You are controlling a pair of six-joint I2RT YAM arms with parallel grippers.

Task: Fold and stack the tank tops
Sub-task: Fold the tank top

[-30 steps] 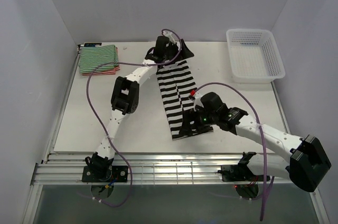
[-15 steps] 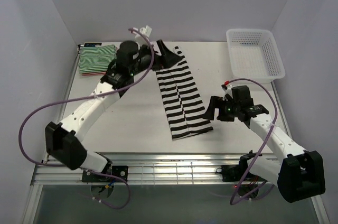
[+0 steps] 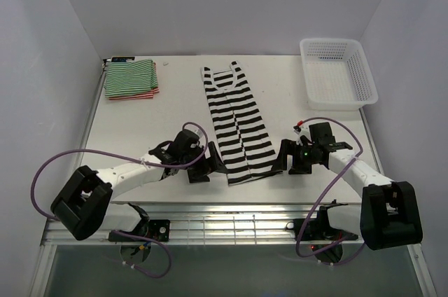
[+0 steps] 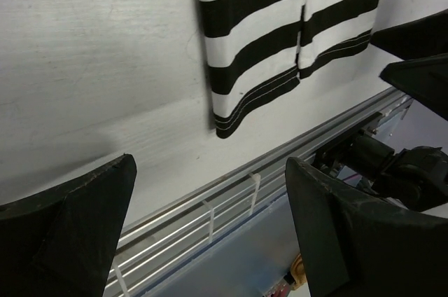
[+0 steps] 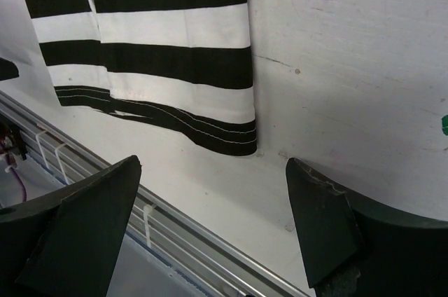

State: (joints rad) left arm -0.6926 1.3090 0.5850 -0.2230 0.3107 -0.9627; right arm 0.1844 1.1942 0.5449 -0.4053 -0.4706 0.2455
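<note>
On the white desk (image 3: 140, 122), black-and-white tank top (image 3: 234, 122) spread flat mid-desk, hem near the front edge. Basket (image 3: 338, 73) at far right corner. Green-and-white tank top (image 3: 131, 77) folded atop red-and-white tank top (image 3: 133, 95), far left corner. Left gripper (image 3: 208, 168) and right gripper (image 3: 285, 160) flanking the hem, jaws released, grasping nothing.

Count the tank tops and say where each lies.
3. The black-and-white top lies flat mid-table; the green-and-white top sits folded far left, on the red-and-white top, only its edge showing.

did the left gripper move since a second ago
Yes, the left gripper came from the far end of the black-and-white tank top to its near hem, by the front rail.
</note>
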